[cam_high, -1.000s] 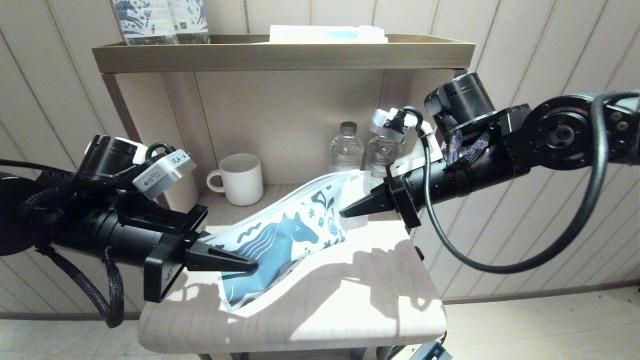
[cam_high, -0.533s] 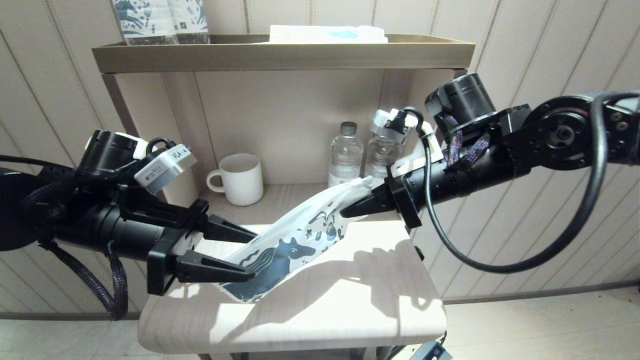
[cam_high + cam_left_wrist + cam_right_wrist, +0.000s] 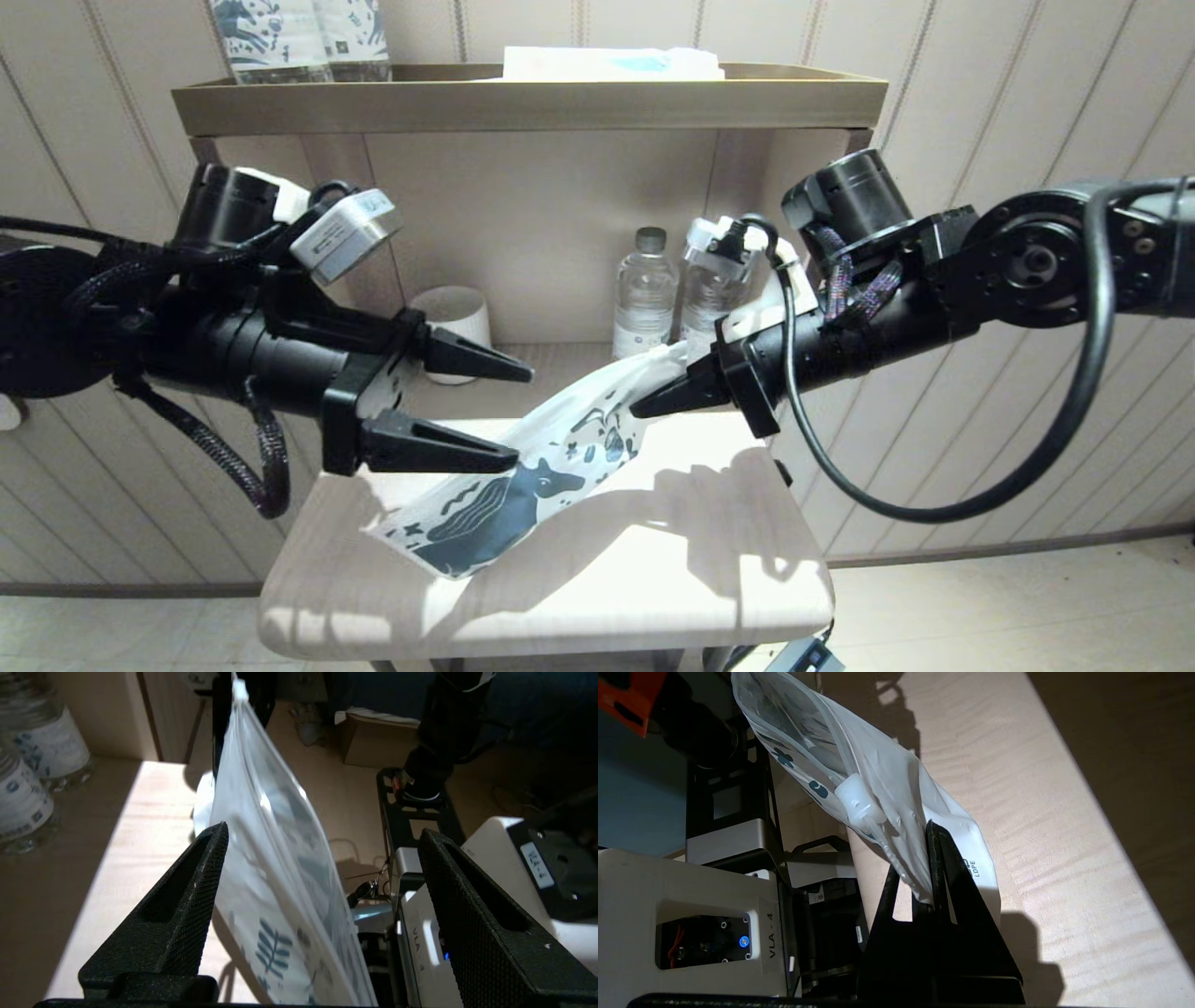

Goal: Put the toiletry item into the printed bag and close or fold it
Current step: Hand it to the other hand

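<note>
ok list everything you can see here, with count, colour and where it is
printed bag: one, white with dark blue horse, slanting up from the table top to the right gripper
water bottles: two, clear, on the shelf behind
mug: one, white, on the shelf, partly hidden
printed packs: two, blue and white, upright on the top ledge
table: one, pale wood
left gripper: black, jaws open beside the bag
right gripper: black, jaws shut on the bag's upper end

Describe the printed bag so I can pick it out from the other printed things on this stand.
On the pale wooden stand, the printed bag slants from the tabletop up to the shut right pincer, which pinches its upper end. Unlike the printed packs standing on the top shelf, it is a limp white pouch bearing a dark blue horse.
</note>
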Available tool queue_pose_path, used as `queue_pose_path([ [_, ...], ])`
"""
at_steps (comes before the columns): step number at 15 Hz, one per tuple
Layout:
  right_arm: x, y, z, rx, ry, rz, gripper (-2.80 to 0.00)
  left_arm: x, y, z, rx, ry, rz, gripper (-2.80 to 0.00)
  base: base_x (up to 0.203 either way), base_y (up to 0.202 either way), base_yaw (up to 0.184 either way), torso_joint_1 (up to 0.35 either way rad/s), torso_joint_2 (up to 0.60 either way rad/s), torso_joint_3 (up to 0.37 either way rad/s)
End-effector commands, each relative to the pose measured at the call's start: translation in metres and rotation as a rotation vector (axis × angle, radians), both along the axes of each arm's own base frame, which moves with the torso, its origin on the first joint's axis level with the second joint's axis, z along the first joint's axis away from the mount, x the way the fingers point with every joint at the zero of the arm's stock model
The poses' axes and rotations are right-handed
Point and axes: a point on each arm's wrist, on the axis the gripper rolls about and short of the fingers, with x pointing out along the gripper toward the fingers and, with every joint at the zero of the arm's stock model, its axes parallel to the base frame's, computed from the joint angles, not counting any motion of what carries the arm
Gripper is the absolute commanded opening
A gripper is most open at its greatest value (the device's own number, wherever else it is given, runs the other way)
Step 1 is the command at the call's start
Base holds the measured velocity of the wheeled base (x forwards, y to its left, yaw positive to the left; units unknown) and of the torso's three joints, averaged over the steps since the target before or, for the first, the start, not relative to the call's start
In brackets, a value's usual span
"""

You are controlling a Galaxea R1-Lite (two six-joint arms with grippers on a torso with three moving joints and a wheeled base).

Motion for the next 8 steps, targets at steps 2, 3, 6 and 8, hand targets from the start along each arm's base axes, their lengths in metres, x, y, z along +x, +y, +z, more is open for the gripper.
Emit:
queue_pose_path([
  [2, 0.002, 0.001, -0.003, -0.003, 0.009, 0.004, -2.8, 0.007, -0.032, 0.01, 0.019, -0.01, -0.018, 0.0, 0.0, 0.0, 0.0, 0.0, 0.0, 0.0],
  [3, 0.002, 0.001, -0.003, -0.002, 0.007, 0.004, -2.8, 0.006, -0.035, 0.012, 0.033, -0.004, 0.009, -2.8, 0.0, 0.0, 0.0, 0.0, 0.0, 0.0],
  [6, 0.002, 0.002, -0.002, 0.0, 0.003, 0.006, -2.8, 0.004, -0.037, 0.025, 0.027, -0.019, 0.037, -2.8, 0.0, 0.0, 0.0, 0.0, 0.0, 0.0],
  [8, 0.003, 0.002, -0.003, -0.002, 0.005, 0.005, -2.8, 0.001, -0.047, 0.024, 0.04, -0.026, 0.034, -2.8, 0.0, 0.0, 0.0, 0.0, 0.0, 0.0],
])
